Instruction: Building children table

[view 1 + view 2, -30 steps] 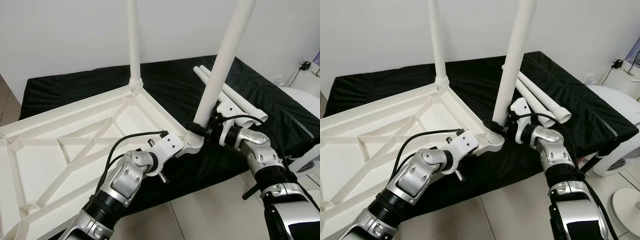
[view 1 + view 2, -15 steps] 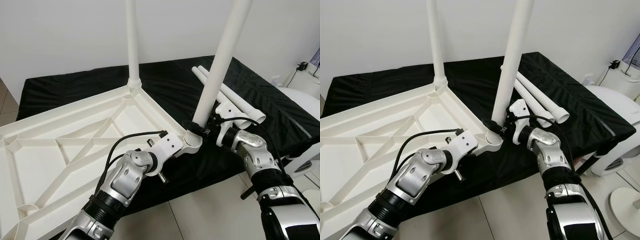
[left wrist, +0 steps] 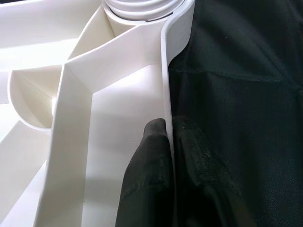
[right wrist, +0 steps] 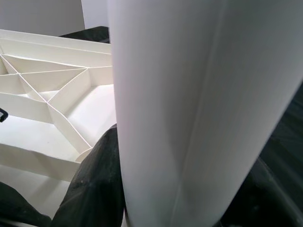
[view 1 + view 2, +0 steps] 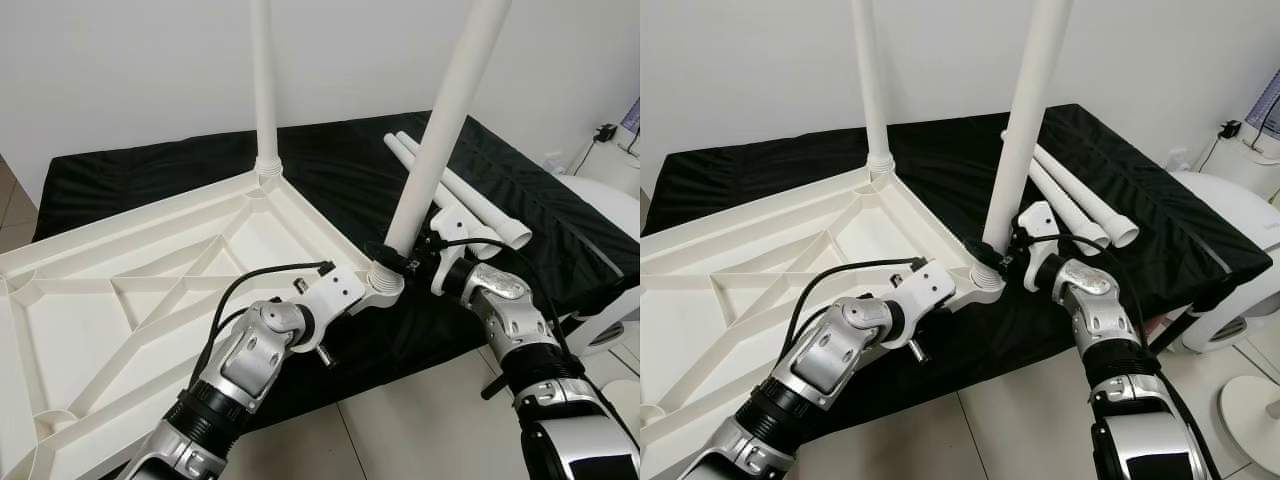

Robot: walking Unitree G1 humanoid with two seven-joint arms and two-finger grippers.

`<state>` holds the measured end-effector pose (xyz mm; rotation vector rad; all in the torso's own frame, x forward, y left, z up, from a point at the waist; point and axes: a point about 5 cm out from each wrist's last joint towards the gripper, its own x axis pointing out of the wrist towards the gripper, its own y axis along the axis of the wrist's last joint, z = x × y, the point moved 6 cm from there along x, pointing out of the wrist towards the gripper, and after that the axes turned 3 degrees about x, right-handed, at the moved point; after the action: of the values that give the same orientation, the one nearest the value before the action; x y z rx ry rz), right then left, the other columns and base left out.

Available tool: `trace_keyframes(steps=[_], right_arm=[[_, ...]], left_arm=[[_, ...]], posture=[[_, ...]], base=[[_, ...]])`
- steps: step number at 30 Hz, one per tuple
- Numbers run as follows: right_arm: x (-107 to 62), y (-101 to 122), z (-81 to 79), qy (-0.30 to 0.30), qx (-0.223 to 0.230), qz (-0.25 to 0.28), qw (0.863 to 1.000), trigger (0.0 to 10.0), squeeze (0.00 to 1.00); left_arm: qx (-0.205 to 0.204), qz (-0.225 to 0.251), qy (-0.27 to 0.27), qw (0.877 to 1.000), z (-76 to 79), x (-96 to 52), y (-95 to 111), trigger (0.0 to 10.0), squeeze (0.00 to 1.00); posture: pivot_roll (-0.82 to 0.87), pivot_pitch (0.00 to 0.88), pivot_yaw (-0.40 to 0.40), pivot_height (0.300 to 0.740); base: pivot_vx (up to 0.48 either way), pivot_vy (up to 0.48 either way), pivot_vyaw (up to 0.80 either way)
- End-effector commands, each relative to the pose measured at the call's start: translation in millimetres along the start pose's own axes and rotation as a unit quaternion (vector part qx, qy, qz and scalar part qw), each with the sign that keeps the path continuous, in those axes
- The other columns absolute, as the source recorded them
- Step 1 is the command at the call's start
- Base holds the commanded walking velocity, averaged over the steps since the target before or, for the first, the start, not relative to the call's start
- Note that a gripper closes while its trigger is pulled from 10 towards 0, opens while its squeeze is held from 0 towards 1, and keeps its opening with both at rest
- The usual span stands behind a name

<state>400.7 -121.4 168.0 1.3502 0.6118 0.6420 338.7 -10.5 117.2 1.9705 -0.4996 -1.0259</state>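
- Tabletop (image 5: 150, 270) lying upside down on black cloth (image 5: 330, 170); near-corner leg (image 5: 440, 130) tilted, far leg (image 5: 264, 80) upright.
- Left gripper (image 3: 168, 142) clamped on tabletop rim, one finger each side.
- Right gripper (image 4: 165, 189) wrapped tight around leg base.
- Best straightened upright before twisting, rim held firm.

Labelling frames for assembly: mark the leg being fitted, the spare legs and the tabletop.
Leg being fitted (image 5: 432, 150), left eye view, mid-shaft.
Spare legs (image 5: 480, 207), left eye view, middle.
Tabletop (image 5: 150, 275), left eye view, underside rib.
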Motion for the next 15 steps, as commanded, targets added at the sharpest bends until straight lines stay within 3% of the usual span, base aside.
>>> trace_keyframes(steps=[1, 6, 11, 15], right_arm=[[-17.1, -68, -4.3, -0.026, 0.05, -0.115, 0.992, 10.0, 0.0], [-14.4, -66, -8.3, -0.015, 0.048, -0.107, 0.993, 10.0, 0.0], [-17.2, -46, -7.9, -0.02, 0.074, -0.03, 0.997, 10.0, 0.0], [-20.2, -42, -5.0, -0.028, 0.099, -0.009, 0.995, 10.0, 0.0]], left_arm=[[0.016, 0.034, 0.052, 0.998, -13.8, -8.7, 20, 10.0, 0.0], [0.016, 0.034, 0.052, 0.998, -13.7, -8.7, 20, 10.0, 0.0], [0.018, 0.037, 0.052, 0.998, -13.4, -9.3, 22, 10.0, 0.0], [0.019, 0.037, 0.051, 0.998, -13.0, -9.2, 22, 10.0, 0.0]], posture=[[-0.07, 0.089, -0.001, 0.74], [-0.07, 0.087, -0.002, 0.74], [-0.06, 0.077, -0.001, 0.74], [-0.07, 0.074, 0.001, 0.74]], base=[[0.0, 0.0, 0.0], [0.0, 0.0, 0.0], [0.0, 0.0, 0.0], [0.0, 0.0, 0.0]])
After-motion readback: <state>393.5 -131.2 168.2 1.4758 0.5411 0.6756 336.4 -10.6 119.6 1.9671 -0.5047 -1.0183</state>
